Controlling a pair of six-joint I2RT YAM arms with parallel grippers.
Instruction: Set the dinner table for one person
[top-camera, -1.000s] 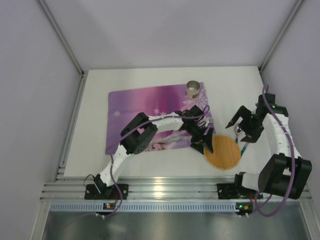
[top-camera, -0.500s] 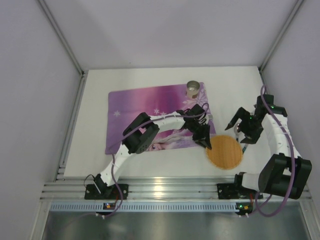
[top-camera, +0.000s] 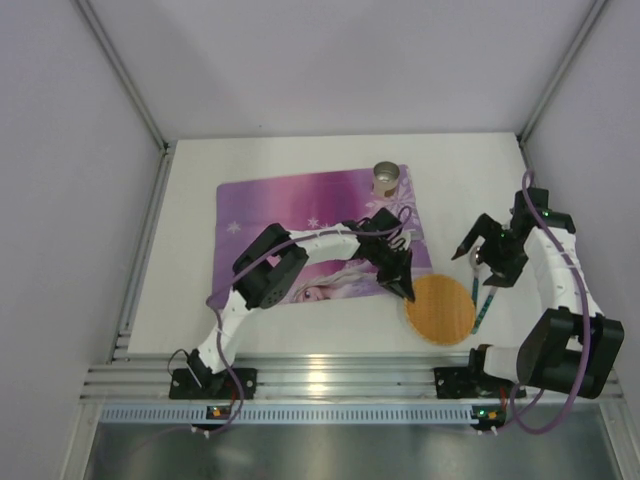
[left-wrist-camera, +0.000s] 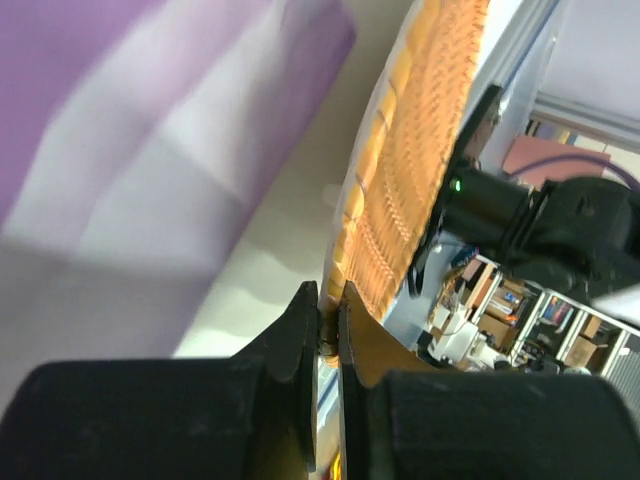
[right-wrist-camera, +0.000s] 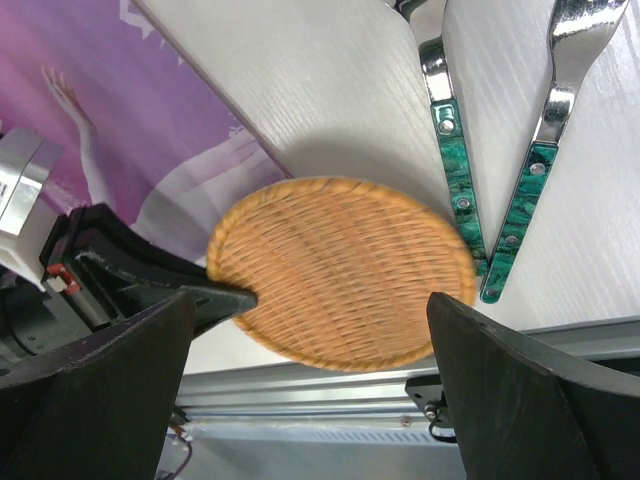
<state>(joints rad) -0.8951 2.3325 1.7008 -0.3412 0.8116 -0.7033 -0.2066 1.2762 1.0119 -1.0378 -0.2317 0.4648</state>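
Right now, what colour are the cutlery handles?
The cutlery handles are marbled green; right wrist view shows best.

1. Woven plate (left-wrist-camera: 400, 180): in the left wrist view it runs out past the top edge; the bit of rim nipped between the left gripper (left-wrist-camera: 328, 318) jaws is hidden.
2. Placemat (left-wrist-camera: 90, 70): a soft purple blur there; from above, the left arm (top-camera: 300, 250) covers part of its print toward the table (top-camera: 190, 200)'s near edge.
3. Two green-handled pieces of cutlery (right-wrist-camera: 447, 140): heads cut off by the top edge of the right wrist view, kind not certain.
4. Right gripper (right-wrist-camera: 310, 310) fingers (right-wrist-camera: 100, 400): dark, unfocused masses cut by the bottom corners.
5. Cup (top-camera: 386, 178), at the placemat's far right corner: contents too small to tell.
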